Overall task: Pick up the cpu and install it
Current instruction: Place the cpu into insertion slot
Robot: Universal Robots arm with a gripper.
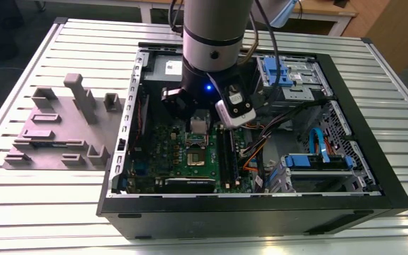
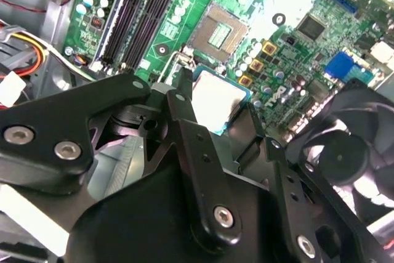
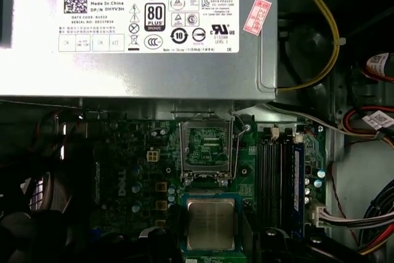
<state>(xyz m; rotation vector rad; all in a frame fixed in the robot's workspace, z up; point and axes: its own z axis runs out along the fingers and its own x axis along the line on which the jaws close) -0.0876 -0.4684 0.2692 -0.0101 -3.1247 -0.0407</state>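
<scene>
Between the fingertips of the black gripper (image 2: pixel 217 99), the cpu (image 2: pixel 214 93), a small flat square chip with a silver-grey metal top and a thin greenish rim, was clamped by two opposite edges. Just ahead of the fingers lay the open square metal-framed socket (image 3: pixel 206 146) on the green motherboard (image 3: pixel 141 164), its cavity uncovered. The chip's leading edge sat just beside the frame. Beyond the socket stood a large grey power-supply box (image 3: pixel 265 29), and long black memory slots (image 3: pixel 275 177) flanked the gripper.
</scene>
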